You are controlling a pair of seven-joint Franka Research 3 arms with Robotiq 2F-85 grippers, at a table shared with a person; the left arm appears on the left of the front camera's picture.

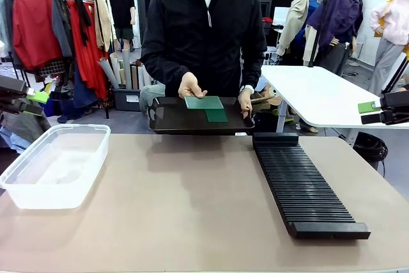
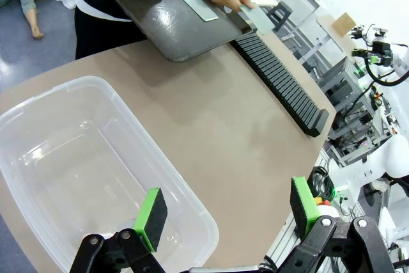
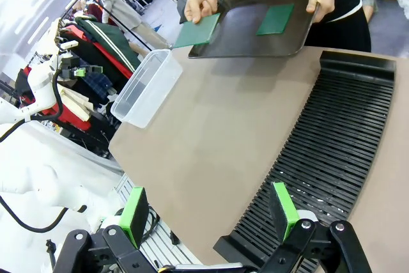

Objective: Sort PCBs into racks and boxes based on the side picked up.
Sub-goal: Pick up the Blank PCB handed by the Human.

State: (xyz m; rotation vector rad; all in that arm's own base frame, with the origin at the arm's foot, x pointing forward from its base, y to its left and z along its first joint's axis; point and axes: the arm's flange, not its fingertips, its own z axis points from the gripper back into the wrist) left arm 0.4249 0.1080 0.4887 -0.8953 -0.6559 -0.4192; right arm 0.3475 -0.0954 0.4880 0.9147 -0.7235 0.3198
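The left pincer (image 2: 227, 212) and right pincer (image 3: 209, 212) hover agape, empty; a hand (image 1: 190, 85) holds one PCB (image 1: 204, 101).

Front view faces the person (image 1: 204, 36) across the table (image 1: 192, 209); both wrist views look down on it; all 3 share the rack (image 1: 300, 183).

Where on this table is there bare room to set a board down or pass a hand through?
Bare: the wide stretch of table between the clear tub and the black rack, down to the near edge; the tub is empty too. Crowded: the far edge, where the person's hands hold the tray and a PCB.
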